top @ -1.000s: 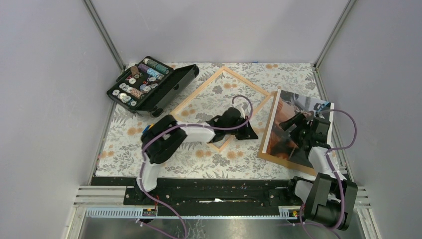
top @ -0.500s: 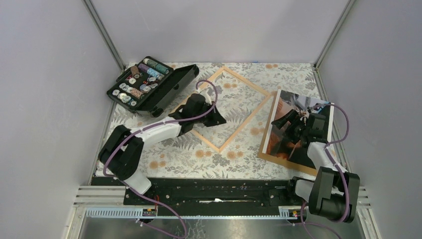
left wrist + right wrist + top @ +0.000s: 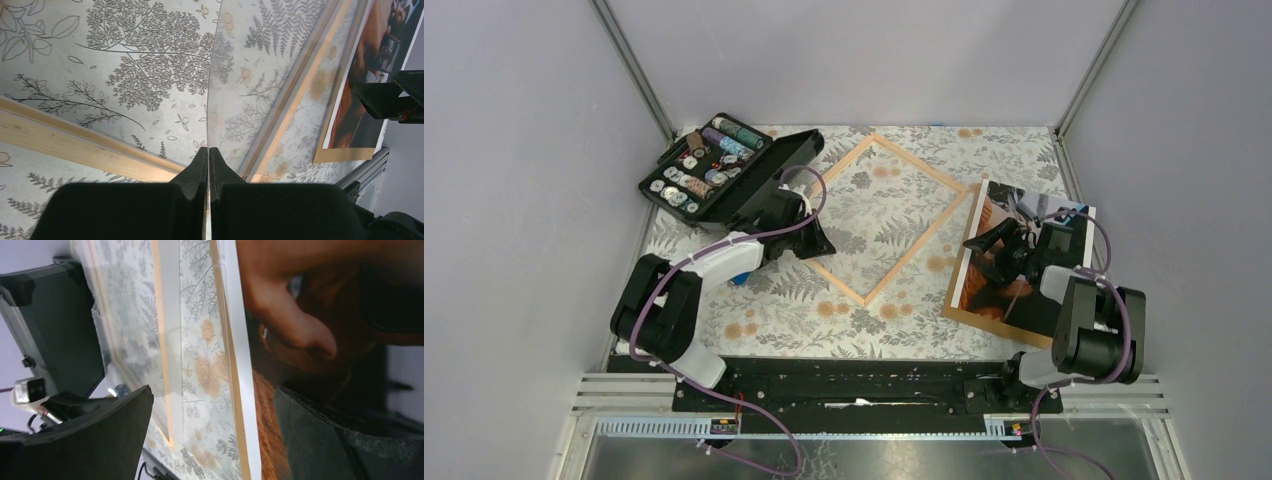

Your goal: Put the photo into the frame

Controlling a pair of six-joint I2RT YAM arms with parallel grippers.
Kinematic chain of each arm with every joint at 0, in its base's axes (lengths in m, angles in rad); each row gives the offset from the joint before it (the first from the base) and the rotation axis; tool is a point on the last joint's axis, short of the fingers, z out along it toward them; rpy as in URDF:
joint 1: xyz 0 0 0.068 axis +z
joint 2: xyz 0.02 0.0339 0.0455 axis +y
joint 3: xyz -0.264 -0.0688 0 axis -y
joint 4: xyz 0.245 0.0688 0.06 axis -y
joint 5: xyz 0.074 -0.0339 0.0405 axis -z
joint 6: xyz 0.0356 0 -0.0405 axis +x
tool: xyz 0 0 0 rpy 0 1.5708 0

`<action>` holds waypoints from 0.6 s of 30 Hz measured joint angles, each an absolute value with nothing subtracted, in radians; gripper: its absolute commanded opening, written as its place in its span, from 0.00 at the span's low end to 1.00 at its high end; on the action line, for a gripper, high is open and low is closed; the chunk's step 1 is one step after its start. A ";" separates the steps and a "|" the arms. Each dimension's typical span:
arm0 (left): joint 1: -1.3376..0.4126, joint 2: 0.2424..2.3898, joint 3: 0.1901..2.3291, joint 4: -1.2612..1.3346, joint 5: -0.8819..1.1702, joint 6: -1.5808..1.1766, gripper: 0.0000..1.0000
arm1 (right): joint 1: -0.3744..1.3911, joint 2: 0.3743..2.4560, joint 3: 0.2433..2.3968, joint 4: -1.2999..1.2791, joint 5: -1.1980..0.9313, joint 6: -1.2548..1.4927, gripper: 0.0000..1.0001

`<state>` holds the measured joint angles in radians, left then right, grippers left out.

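Your right gripper (image 3: 986, 243), jaws apart, straddles the left edge of the photo (image 3: 1014, 205), which lies at the surface's (image 3: 774, 310) right edge. Your left gripper (image 3: 819, 243), jaws together, holds the edge of a clear sheet above the frame's (image 3: 921, 163) left side.

From high behind the near edge: looks down and toward the far side, distant enough to take in the whole tabletop (image 3: 824, 320). On the left wrist: sits low and close behind the left claw (image 3: 208, 150), facing right across the frame (image 3: 75, 142) toward the photo (image 3: 370, 50). On the right wrist: peers leftward between the fingers of the right claw (image 3: 212, 395), very near the photo's left edge. Shares frame and photo with both other views.
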<state>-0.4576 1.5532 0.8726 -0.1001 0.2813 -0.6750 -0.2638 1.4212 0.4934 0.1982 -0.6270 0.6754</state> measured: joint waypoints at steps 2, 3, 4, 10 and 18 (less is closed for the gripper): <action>-0.445 1.561 0.873 -0.103 0.289 -0.666 0.00 | -0.264 1.459 0.493 0.250 -0.668 0.697 0.96; -0.440 1.566 0.873 -0.103 0.292 -0.662 0.00 | -0.264 1.476 0.492 0.275 -0.686 0.707 0.96; -0.435 1.571 0.873 -0.103 0.296 -0.658 0.00 | -0.264 1.492 0.489 0.306 -0.708 0.717 0.96; -0.397 1.593 0.865 -0.102 0.315 -0.638 0.00 | -0.258 1.551 0.473 0.418 -0.778 0.765 0.94; -0.372 1.606 0.855 -0.091 0.341 -0.606 0.00 | -0.177 1.645 0.487 0.553 -0.817 0.829 0.84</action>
<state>-0.3721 1.6058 0.8555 -0.0906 0.3408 -0.6056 -0.1768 1.6447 0.4866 0.5533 -0.8173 0.8291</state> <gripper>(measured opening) 0.007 0.889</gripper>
